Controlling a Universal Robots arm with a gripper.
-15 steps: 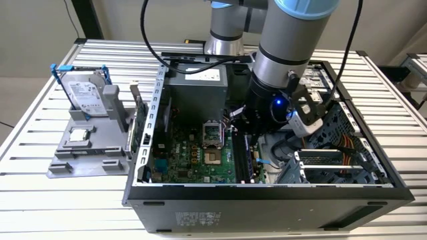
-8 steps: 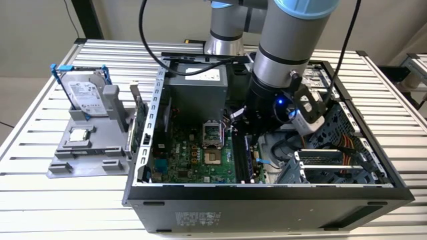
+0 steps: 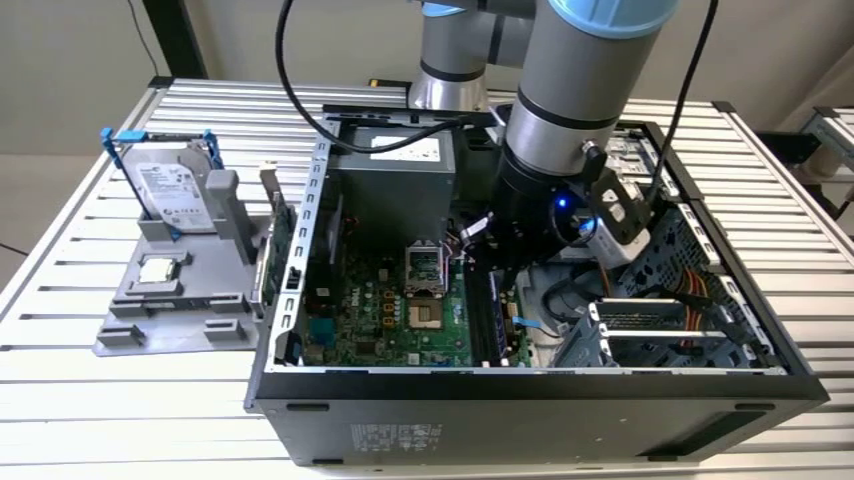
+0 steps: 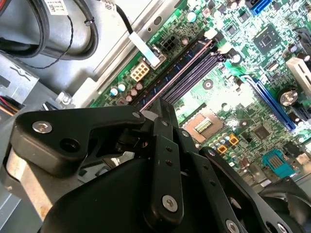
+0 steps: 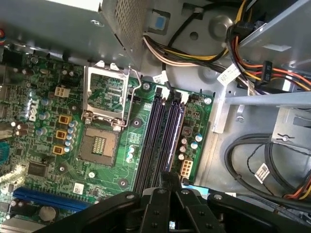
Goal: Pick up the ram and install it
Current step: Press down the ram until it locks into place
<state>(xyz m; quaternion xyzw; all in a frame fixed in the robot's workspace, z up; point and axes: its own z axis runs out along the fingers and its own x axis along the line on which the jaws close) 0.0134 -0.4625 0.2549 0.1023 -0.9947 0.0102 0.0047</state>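
Observation:
The ram (image 4: 181,72) is a thin stick seen edge-on, standing along one of the dark memory slots (image 5: 156,141) on the green motherboard (image 3: 387,310). In the first wrist view the ram (image 5: 172,136) runs from my fingertips toward the white slot clips. My gripper (image 4: 163,104) is down inside the open computer case (image 3: 534,400), its black fingers pinched together on the near end of the stick. The exterior view has the gripper (image 3: 486,280) low over the slots, with the ram (image 3: 486,320) just below it. The stick's lower edge is hidden in the slot.
An empty processor socket (image 5: 99,143) lies beside the slots. Cable bundles (image 5: 262,73) and drive cage metal crowd the other side. The power supply (image 3: 394,185) stands behind. On the exterior view's left, a grey fixture (image 3: 174,310) holds a hard drive (image 3: 174,185) and a green card (image 3: 276,255).

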